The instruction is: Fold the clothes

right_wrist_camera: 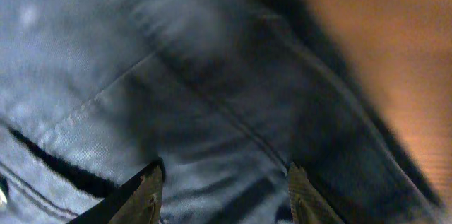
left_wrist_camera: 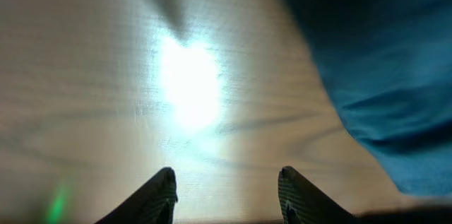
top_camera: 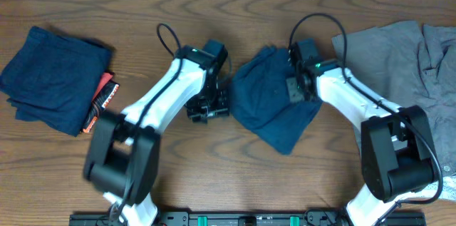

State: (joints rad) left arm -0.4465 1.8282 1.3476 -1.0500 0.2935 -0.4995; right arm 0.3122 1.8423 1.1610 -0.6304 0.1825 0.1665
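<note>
Overhead view: one navy garment (top_camera: 274,101) lies crumpled at mid-worktop (top_camera: 214,5), between the two arms. A folded navy stack (top_camera: 50,76) sits far left with an orange-red item (top_camera: 103,99) at its edge, and grey garments (top_camera: 399,55) are heaped far right. No container is in view. Left wrist view: the left jaws stand apart over bare worktop, holding nothing, with the garment's edge just beside them. Right wrist view: the right jaws are parted directly above the garment, with seams showing and no fabric pinched. Assessment: the cloth looks light, limp and not slippery, and it will sag when lifted. It is best taken at a seamed hem or waistband corner, one per arm.
</note>
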